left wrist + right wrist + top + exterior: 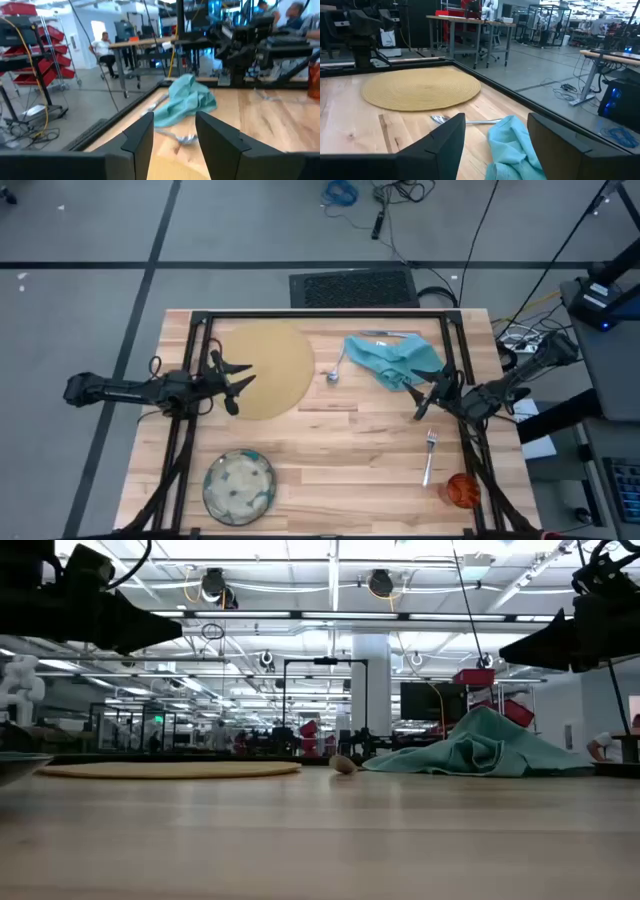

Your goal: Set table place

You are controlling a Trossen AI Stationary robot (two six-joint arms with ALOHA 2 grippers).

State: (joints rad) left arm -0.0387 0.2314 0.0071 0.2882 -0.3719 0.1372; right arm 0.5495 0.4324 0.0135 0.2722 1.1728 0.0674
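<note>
The round tan placemat point(262, 368) lies flat at the table's far left; it also shows in the right wrist view point(420, 87). My left gripper point(237, 380) is open and hangs above its left part. The teal napkin point(392, 360) lies crumpled at the far right, with the knife point(385, 334) beyond it and the spoon point(333, 372) at its left. My right gripper point(428, 398) is open and empty, raised just near-right of the napkin point(512, 145). The fork point(429, 455) and the orange cup point(462, 489) lie at the near right. The green-patterned plate point(239, 485) sits at the near left.
A black metal frame point(320, 314) runs along the table's edges. Bare wood point(340, 460) lies between the plate and the fork. People sit at desks in the room beyond the table point(104, 47).
</note>
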